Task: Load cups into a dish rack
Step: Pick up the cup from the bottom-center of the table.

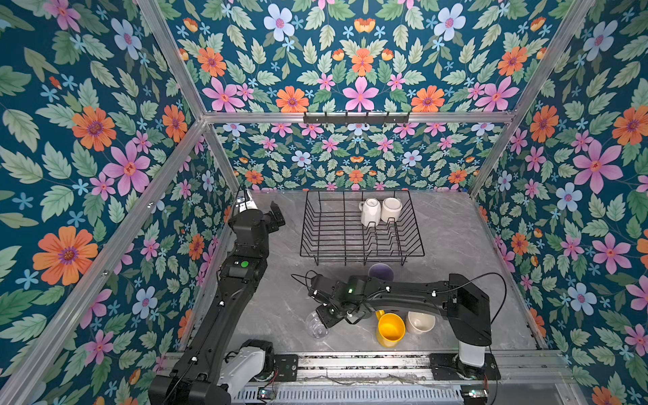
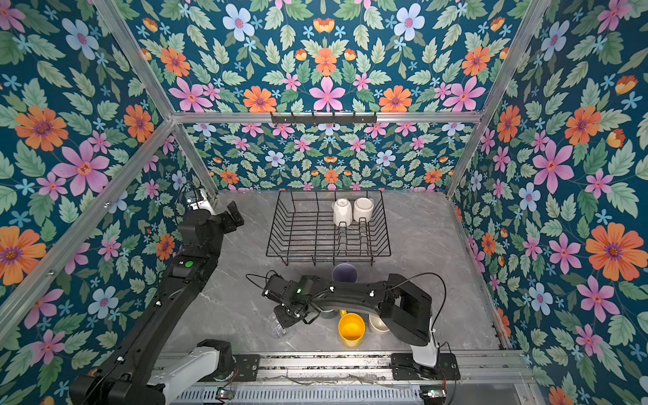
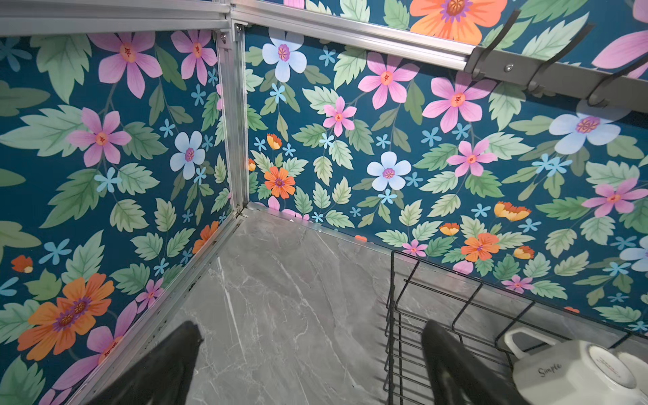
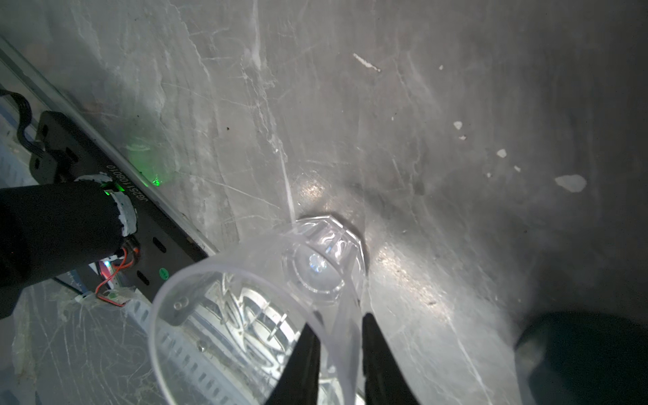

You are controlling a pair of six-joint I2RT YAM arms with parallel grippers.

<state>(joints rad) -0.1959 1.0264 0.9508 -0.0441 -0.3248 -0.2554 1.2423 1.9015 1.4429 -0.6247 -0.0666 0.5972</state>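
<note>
My right gripper (image 4: 340,350) is closing on the clear glass (image 4: 266,308), one finger inside the rim and one outside. In both top views that glass (image 1: 315,325) sits tilted near the table's front, at the tip of the right arm (image 2: 298,308). The black wire dish rack (image 1: 333,228) stands at the back with two white mugs (image 1: 370,212) (image 1: 391,209) upside down in its right rear. A lilac tumbler (image 1: 381,271), a yellow mug (image 1: 390,329) and a pale mug (image 1: 420,321) stand on the table. My left gripper (image 3: 312,368) hangs open and empty left of the rack (image 3: 394,315).
A dark green mug (image 4: 578,357) stands close beside the right gripper. The right forearm (image 1: 403,292) crosses over the cups at the front. Flowered walls close in the grey marble table (image 1: 273,308), with a hook rail (image 1: 356,117) on the back wall.
</note>
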